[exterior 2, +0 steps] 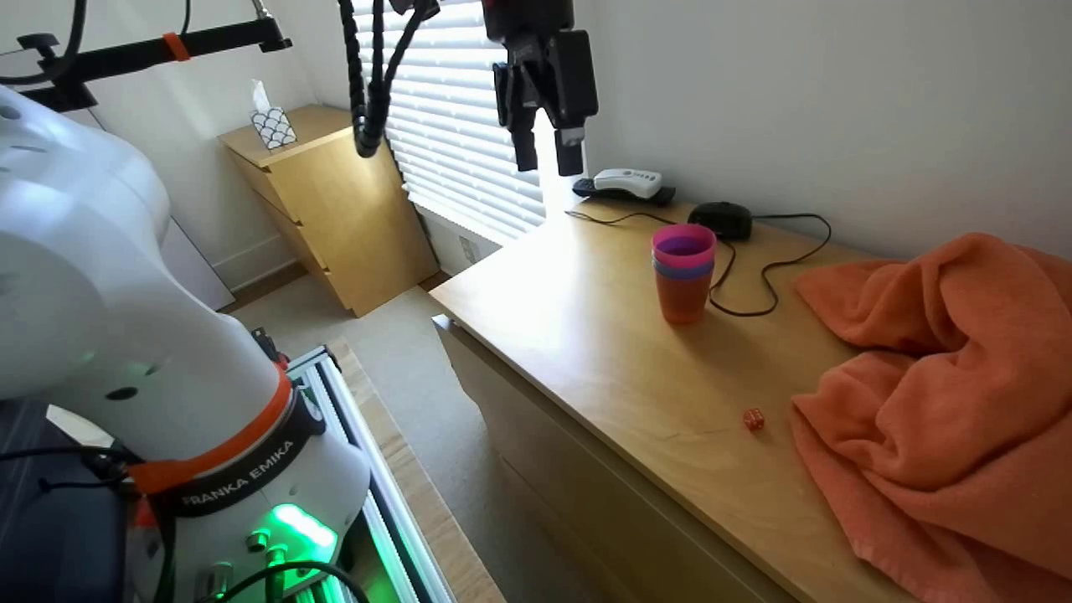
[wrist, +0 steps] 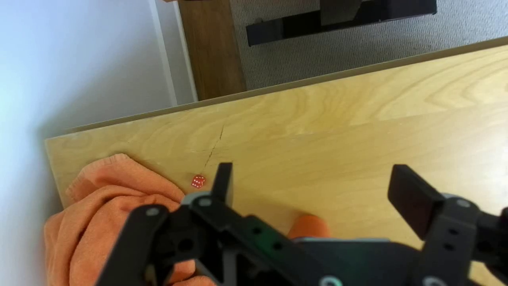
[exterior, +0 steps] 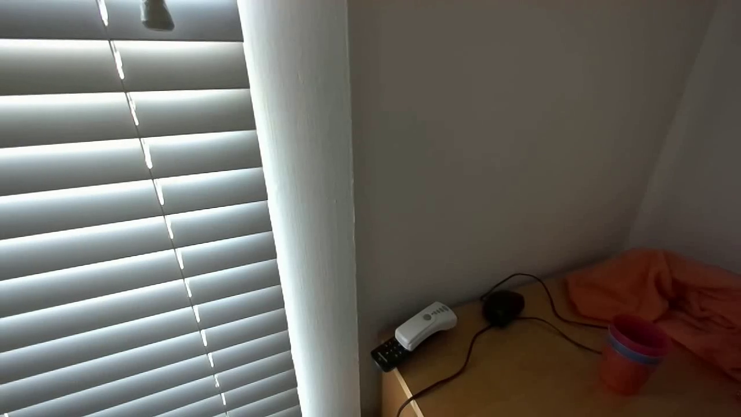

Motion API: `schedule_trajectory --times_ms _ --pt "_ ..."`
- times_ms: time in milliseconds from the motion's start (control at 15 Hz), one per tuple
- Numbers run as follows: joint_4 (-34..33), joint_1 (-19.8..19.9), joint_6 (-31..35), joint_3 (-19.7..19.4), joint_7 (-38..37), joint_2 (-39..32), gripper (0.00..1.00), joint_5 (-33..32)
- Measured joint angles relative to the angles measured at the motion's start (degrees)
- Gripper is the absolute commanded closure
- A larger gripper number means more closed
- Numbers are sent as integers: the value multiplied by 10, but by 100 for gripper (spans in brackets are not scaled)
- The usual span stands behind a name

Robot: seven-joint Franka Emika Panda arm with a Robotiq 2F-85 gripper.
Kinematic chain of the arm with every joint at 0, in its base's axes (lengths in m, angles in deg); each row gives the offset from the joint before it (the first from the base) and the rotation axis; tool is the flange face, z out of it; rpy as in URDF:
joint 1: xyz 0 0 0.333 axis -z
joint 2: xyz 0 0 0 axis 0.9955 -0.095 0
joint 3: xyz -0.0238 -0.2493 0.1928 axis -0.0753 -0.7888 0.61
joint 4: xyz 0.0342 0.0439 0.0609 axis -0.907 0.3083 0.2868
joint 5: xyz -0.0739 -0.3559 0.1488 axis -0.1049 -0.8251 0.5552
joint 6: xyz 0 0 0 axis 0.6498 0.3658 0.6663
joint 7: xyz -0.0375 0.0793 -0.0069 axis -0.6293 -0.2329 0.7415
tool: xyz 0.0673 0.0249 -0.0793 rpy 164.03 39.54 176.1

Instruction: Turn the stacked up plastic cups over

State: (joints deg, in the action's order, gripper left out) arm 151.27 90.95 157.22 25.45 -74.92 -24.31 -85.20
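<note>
Holding nothing, my fingers (exterior 2: 569, 157) stand wide apart; stacked cups (exterior 2: 683, 291) look light, flexible, maybe slippery, so I'd pinch the outer one's sides gently, midway up.

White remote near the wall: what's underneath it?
A black remote, one buttoned end poking out. The white remote covers much of it; anything entirely beneath is hidden.

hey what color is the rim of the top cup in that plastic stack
Bright pink; the top cup shows best in an exterior view.
</note>
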Motion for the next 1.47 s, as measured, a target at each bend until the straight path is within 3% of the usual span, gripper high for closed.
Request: schedule_trajectory --times_ms 267,533,733,1133,1467 --pt "-7 -4 9 -5 8 -26 0 1" --pt "-15 -11 92 -23 29 -78 0 5" --pt "-25 -12 137 -44 37 -113 0 45" --pt "-39 -12 133 -51 39 -133 0 56" --pt "-73 -13 131 -51 46 -193 0 58"
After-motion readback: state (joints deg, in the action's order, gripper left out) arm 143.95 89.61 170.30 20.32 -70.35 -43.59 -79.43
